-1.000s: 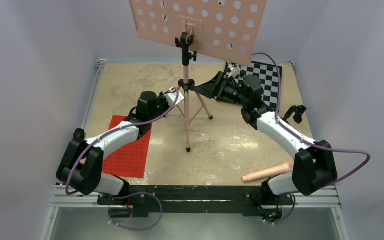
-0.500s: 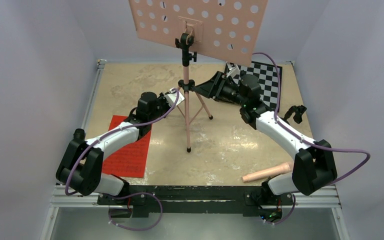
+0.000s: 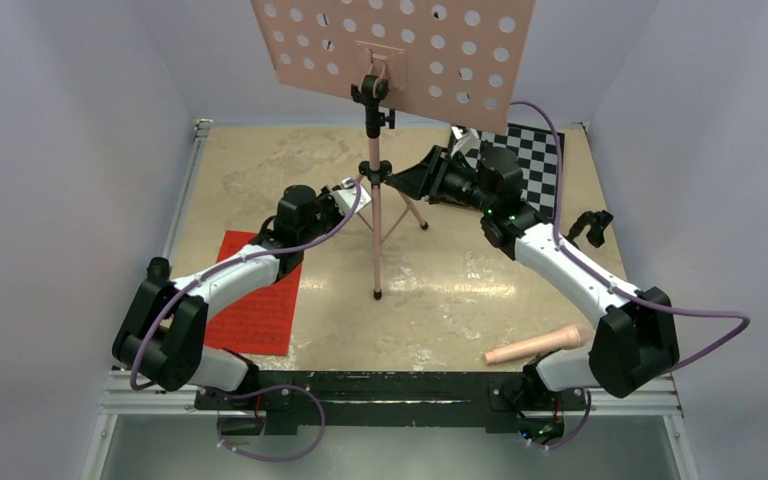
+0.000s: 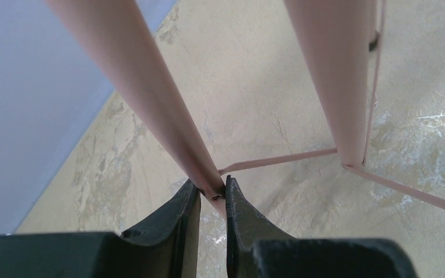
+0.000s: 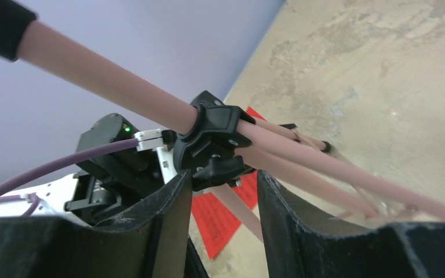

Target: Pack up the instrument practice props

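Nearest my bases, the red sheet-music pages (image 3: 255, 300) are lying flat on the counter (image 3: 460, 290). Beyond them, my left pincer (image 4: 212, 185) is pinching one thin leg (image 4: 150, 98) of the pink music stand (image 3: 375, 210), which is standing mid-counter, and is nearly closed on it. My right pincer (image 5: 223, 175) is straddling the black hub (image 5: 214, 124) where the legs meet, half open and gripping it. I am judging the stand light and stiff, its painted tubes slick, and top-heavy under the perforated tray (image 3: 400, 50). The hub is looking like the surest hold.
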Available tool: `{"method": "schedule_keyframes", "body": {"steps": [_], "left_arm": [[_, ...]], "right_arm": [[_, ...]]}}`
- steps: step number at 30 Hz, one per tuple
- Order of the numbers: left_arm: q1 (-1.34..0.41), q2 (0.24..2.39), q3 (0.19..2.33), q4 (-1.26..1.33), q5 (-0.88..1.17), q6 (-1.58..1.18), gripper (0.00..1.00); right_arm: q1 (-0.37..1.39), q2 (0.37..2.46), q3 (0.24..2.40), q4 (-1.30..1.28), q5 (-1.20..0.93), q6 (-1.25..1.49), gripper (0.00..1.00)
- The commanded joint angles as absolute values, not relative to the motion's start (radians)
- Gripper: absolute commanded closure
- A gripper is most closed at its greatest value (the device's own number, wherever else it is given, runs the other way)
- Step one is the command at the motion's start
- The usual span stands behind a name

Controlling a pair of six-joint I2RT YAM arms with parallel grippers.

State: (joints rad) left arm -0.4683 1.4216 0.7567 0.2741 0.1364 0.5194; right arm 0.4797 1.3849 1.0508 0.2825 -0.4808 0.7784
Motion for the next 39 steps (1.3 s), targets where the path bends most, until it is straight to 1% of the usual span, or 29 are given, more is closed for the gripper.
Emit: {"method": "schedule_keyframes", "body": {"steps": [1,9,14,21,27,30,31,34,37,39], "left_arm": [[-0.52,1.517,0.675,-0.084,0.125,0.617,1.0],[-0.52,1.522,0.68,-0.087,0.124,0.617,1.0],[-0.519,1.523,0.681,-0.088,0.124,0.617,1.0],[-0.52,1.526,0.684,-0.087,0.125,0.618,1.0],[-0.52,1.53,0.687,-0.09,0.127,0.62,1.0],[-0.52,1.529,0.689,-0.091,0.128,0.62,1.0],[-0.52,1.531,0.689,-0.092,0.128,0.62,1.0],[-0.52,1.533,0.692,-0.095,0.127,0.62,1.0],[-0.519,1.534,0.694,-0.098,0.127,0.62,1.0],[-0.52,1.535,0.695,-0.101,0.127,0.62,1.0]], "right_arm": [[0.476,1.373,1.029,0.162,-0.419,0.529,0.55],[0.496,1.374,0.997,0.181,-0.433,0.443,0.57],[0.497,1.396,0.988,0.246,-0.454,0.462,0.6],[0.498,1.425,0.999,0.278,-0.471,0.426,0.68],[0.504,1.419,0.989,0.281,-0.525,0.189,0.77],[0.506,1.414,0.977,0.296,-0.507,0.092,0.85],[0.506,1.413,0.971,0.306,-0.497,0.062,0.87],[0.504,1.41,0.952,0.342,-0.445,-0.021,0.89],[0.503,1.417,0.965,0.337,-0.356,-0.043,0.93],[0.498,1.417,0.97,0.332,-0.367,-0.042,0.92]]}}
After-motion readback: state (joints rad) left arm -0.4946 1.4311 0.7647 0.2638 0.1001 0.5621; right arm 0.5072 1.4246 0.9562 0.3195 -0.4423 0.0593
